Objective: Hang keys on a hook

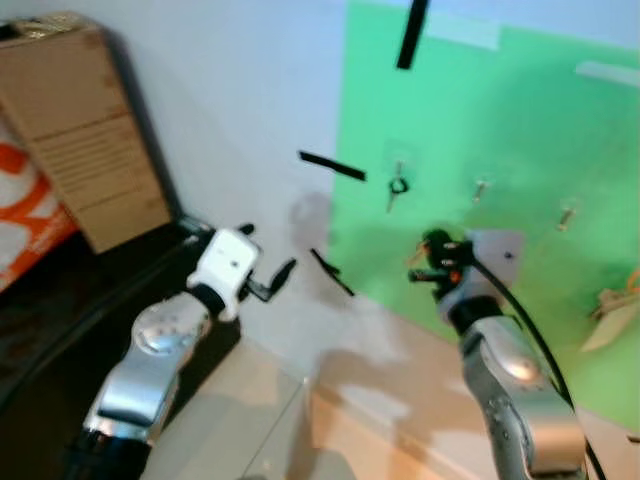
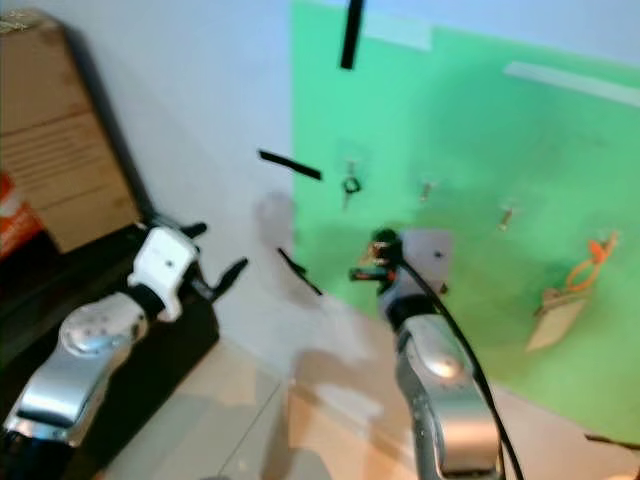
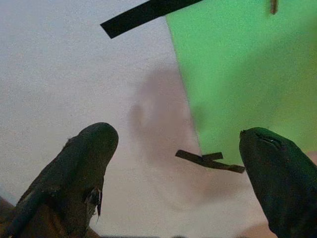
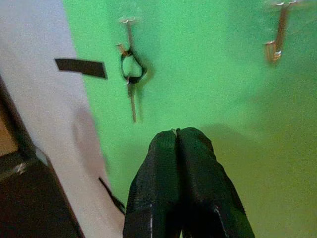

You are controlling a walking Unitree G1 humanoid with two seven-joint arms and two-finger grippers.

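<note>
The keys hang on the leftmost hook of a flat, matte green sheet taped to the pale wall: a dark ring with a thin metal blade dangling straight down. Another small metal hook sits further along the sheet. Below the keys, the right gripper points at the sheet with its two rounded black fingers pressed together, holding nothing. The left gripper faces the wall near the sheet's edge, fingers spread wide and empty. A brown cardboard box leans at the far left.
</note>
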